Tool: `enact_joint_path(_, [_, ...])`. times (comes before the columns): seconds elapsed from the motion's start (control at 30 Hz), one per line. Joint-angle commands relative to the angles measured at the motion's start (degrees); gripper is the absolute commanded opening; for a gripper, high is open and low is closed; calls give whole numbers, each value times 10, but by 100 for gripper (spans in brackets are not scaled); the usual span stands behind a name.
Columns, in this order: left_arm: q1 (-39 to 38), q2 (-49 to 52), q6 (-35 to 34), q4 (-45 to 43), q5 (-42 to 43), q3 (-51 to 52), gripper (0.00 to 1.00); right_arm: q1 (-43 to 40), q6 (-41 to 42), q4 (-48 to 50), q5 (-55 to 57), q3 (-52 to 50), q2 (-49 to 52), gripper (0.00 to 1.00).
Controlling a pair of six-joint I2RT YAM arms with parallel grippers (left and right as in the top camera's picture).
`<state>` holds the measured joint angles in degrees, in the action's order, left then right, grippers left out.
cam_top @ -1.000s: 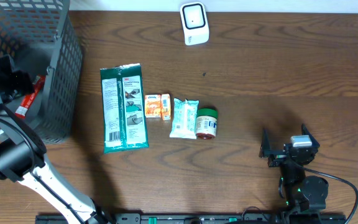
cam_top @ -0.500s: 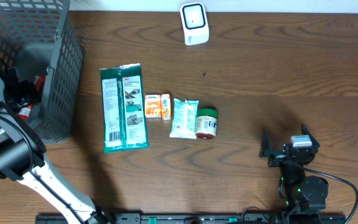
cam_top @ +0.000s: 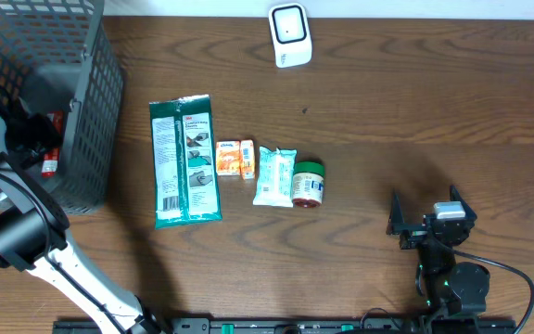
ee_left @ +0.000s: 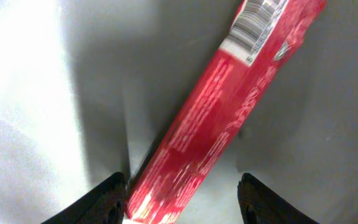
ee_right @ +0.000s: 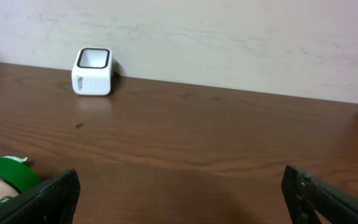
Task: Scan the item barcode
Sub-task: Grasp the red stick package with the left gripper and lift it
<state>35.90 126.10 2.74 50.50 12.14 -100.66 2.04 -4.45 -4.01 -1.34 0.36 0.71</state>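
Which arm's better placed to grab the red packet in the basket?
Left. The left tool is inside the basket, fingers straddling the red packet; the right tool sits open, far from it.

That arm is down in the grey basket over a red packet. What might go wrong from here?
The left claw straddles only one end of the slanted red packet, so it may pivot or slip when lifted. It could also snag the basket wall, or its barcode may end up turned from the scanner.
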Motion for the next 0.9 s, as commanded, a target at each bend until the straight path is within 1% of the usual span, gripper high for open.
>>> enact_joint_path(0.0, [1, -18, -9, -18, 13, 3, 60, -6, -3, -2, -2, 0, -2, 99])
enact_joint_path(0.1, [1, -18, -3, -36, 14, 3, 60, -6, -3, -2, -2, 0, -2, 99])
enact_joint_path(0.23, [-2, -18, 32, -49, 12, 22, 60, -6, -3, -2, -2, 0, -2, 99])
enact_joint_path(0.47, [-2, -18, 32, -91, 7, 96, 60, -6, -3, -2, -2, 0, -2, 99])
enact_joint_path(0.5, [-2, -18, 32, -90, 7, 96, 49, -6, -3, -2, -2, 0, -2, 99])
enact_joint_path(0.57, [-2, -19, 32, -89, 8, 96, 11, -6, -3, -2, -2, 0, -2, 99])
enact_joint_path(0.6, [-2, -21, 32, -89, 11, 96, 7, -6, -3, -2, -2, 0, -2, 99])
enact_joint_path(0.73, [-2, -40, 29, -89, 14, 85, 7, -6, -3, -2, -2, 0, -2, 99])
enact_joint_path(0.87, [-2, -94, 16, -95, 14, 68, 7, -6, -3, -2, -2, 0, -2, 99])
